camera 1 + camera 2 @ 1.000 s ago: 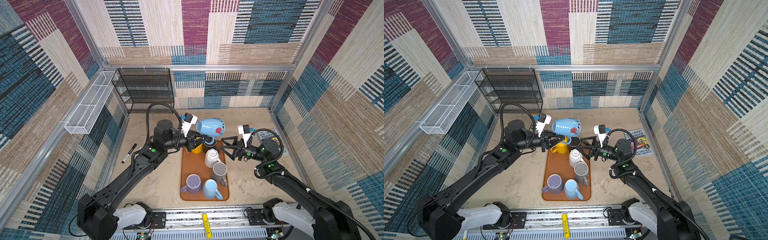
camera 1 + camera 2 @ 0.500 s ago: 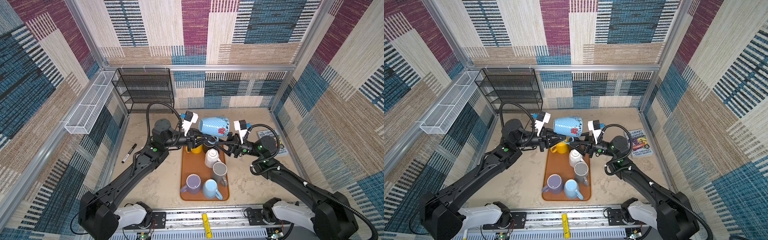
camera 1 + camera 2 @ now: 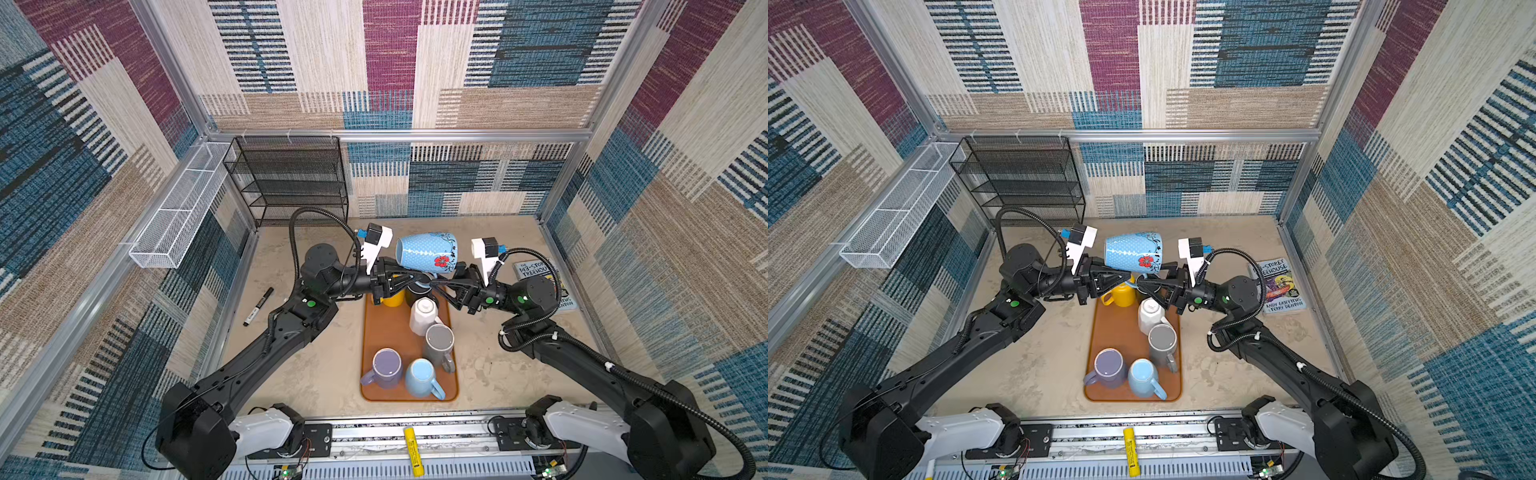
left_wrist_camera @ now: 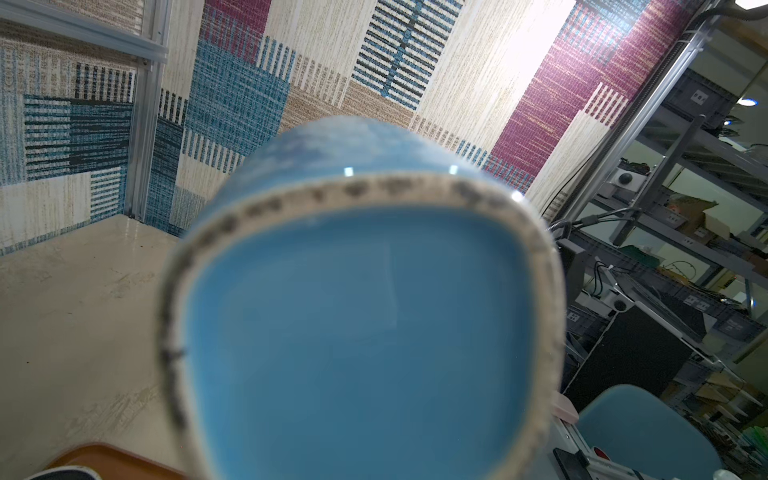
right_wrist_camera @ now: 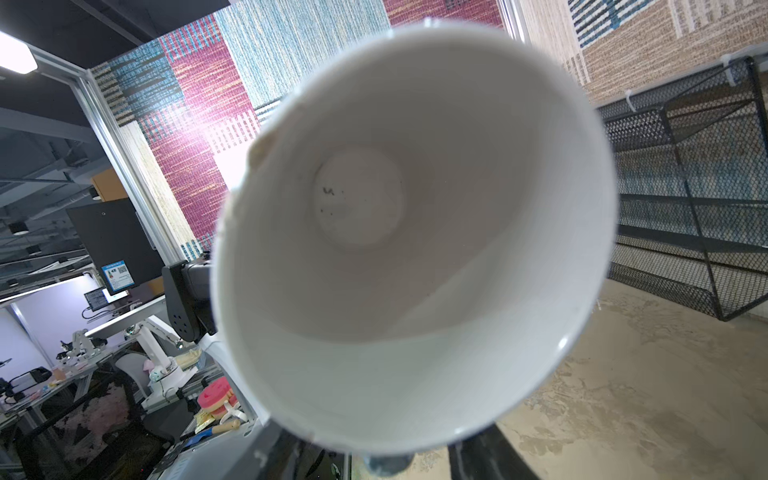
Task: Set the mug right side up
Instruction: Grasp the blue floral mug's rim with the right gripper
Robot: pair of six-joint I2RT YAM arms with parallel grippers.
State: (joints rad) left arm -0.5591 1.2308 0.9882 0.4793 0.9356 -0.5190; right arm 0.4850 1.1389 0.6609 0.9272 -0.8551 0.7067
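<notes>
Left wrist view: mug (image 4: 365,332) bottom fills the frame, blurred. In both top views, left gripper (image 3: 409,277) clenched on its handle, mug on its side in the air above far end of tray (image 3: 384,328), mouth facing right. Right gripper (image 3: 434,284) beside handle; still closing, not gripping yet.

This is a robotics lab. The table (image 3: 320,374) sits inside a test cell of aluminium profiles (image 3: 399,135) hung with patterned fabric panels (image 3: 390,54). Two black robot arms (image 3: 286,332) are bolted to a metal rail (image 3: 365,434) along the table's front edge. Past the cell's open sides, the wrist views show metal storage racks (image 4: 685,166) stacked with boxes and gear, a blue chair (image 4: 640,428) and a dark monitor (image 5: 112,245). A small white robot arm (image 5: 156,353) stands on a cluttered bench (image 5: 50,386) under a ceiling strip light (image 5: 14,56).
</notes>
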